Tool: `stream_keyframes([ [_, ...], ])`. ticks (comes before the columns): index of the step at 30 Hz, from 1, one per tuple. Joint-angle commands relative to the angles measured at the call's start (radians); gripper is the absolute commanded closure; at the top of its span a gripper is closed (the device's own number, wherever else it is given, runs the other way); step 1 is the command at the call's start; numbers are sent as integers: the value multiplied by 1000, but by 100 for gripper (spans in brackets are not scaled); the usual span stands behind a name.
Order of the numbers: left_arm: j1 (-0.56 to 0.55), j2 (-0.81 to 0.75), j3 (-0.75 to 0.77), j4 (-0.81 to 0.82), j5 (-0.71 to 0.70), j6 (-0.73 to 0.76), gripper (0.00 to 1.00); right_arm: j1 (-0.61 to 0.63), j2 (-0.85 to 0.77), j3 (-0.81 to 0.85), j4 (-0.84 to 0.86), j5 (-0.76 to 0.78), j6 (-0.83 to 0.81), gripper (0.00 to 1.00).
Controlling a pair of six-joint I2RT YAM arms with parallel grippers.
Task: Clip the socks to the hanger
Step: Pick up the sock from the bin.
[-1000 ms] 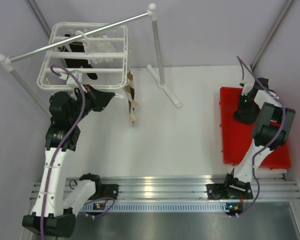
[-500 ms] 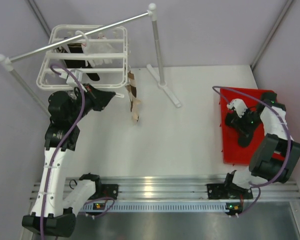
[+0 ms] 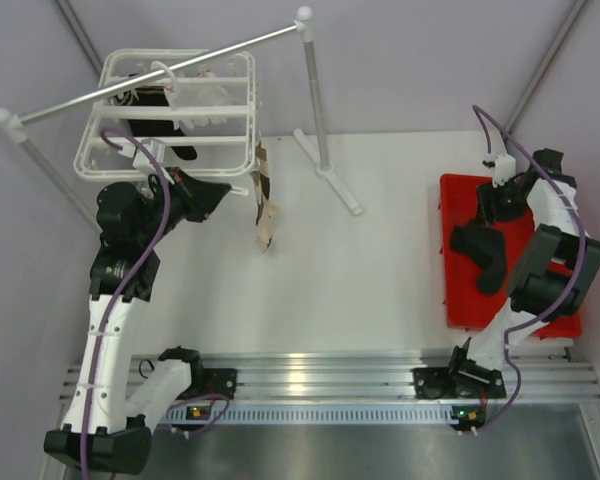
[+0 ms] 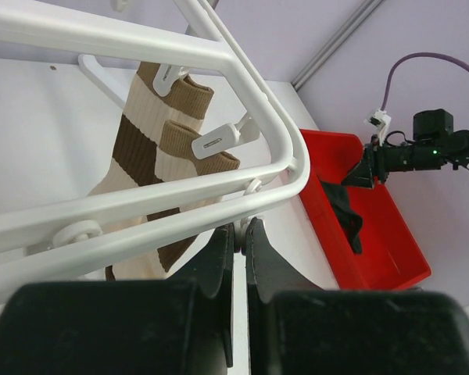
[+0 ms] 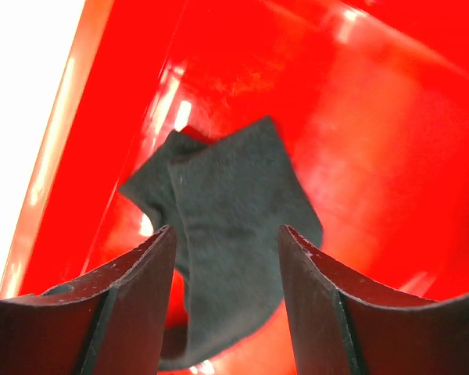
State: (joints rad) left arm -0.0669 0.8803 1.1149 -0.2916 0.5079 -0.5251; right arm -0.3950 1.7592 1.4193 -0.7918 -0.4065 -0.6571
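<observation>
My right end effector (image 5: 227,238) now stands with fingers apart, where a second ago it was shut. The black sock (image 5: 234,195) lies loose in the red bin (image 5: 359,117) just below it. My left end effector (image 4: 238,234) is pressed together under the hanger (image 4: 141,47), beside the clipped cream sock (image 4: 141,148).

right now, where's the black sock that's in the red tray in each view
Top external: black sock at the right, lying in the red tray.
Left wrist: sock right of centre, inside the tray.
Right wrist: sock mid-frame, seen between the open right gripper fingers.
Shared landmark: the red tray.
</observation>
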Motion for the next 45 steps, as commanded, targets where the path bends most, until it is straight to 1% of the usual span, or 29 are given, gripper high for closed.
stream_keyframes([
  [1,1,6,11,42,-8,5,100,18,36,-20,100,29,125,46],
  [3,1,6,10,42,-9,5,100,21,36,-57,182,50,126,46],
  [5,1,6,10,40,-12,8,100,28,49,-68,207,54,123,47],
  [10,1,8,10,31,-20,16,100,51,91,-86,285,72,132,54],
  [18,1,14,14,14,-32,25,100,71,166,-108,347,101,136,58],
  [20,1,16,16,14,-31,25,100,71,177,-114,355,112,134,64],
  [21,1,16,17,12,-32,25,100,70,178,-118,361,115,134,74],
  [22,1,19,19,14,-31,25,100,70,174,-118,359,110,129,79],
  [23,1,20,20,12,-31,24,100,70,171,-117,352,107,120,88],
  [26,1,25,20,12,-32,19,100,64,123,-118,330,77,102,99],
  [33,1,25,34,14,-17,20,100,7,-72,-69,220,-47,68,100],
  [34,1,26,39,11,-14,20,100,-7,-111,-63,191,-89,65,100],
  [39,1,26,51,14,-6,16,100,-24,-242,-52,151,-187,44,100],
  [40,1,25,52,14,-3,16,100,-22,-285,-51,148,-227,45,100],
  [42,1,26,57,20,-2,13,100,-22,-326,-45,144,-276,59,100],
  [45,1,28,65,26,6,4,100,-4,-418,-34,204,-397,167,100],
])
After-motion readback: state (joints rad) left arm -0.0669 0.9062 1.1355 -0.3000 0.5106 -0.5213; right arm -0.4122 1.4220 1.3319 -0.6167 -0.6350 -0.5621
